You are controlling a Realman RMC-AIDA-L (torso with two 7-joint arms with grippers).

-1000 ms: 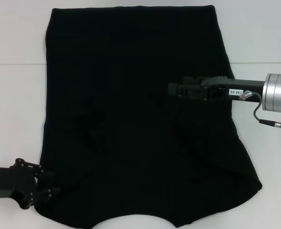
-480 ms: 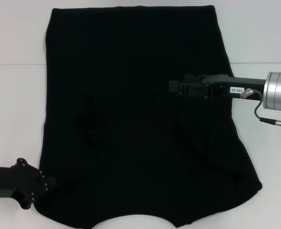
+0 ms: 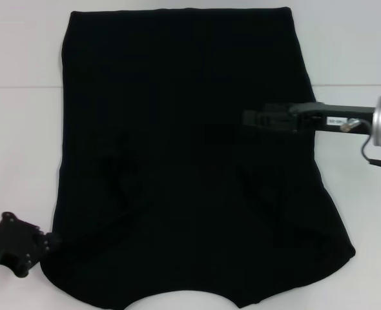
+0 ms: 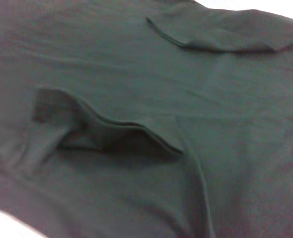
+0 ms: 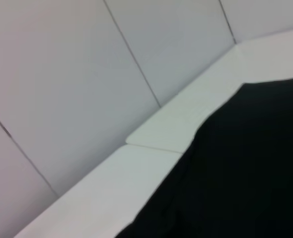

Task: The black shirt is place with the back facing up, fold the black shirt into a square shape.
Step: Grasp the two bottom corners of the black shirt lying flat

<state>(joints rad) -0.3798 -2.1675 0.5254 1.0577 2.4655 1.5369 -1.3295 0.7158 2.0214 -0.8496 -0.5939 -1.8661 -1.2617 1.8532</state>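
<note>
Both pulled outward since before — left gripper (image 3: 22,248) at near-left hem, right gripper (image 3: 258,119) above right half; grip undeterminable. Black shirt (image 3: 184,148) flat on white table (image 3: 22,129) — sleeves tucked in.

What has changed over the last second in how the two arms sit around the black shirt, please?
The left tool has slid outward to the robot's left, its fingertips still on the black shirt's near left edge. The right tool has drawn back toward the robot's right, though it is still over the cloth. The shirt itself lies spread on the white table much as before, both sleeves folded in.
</note>
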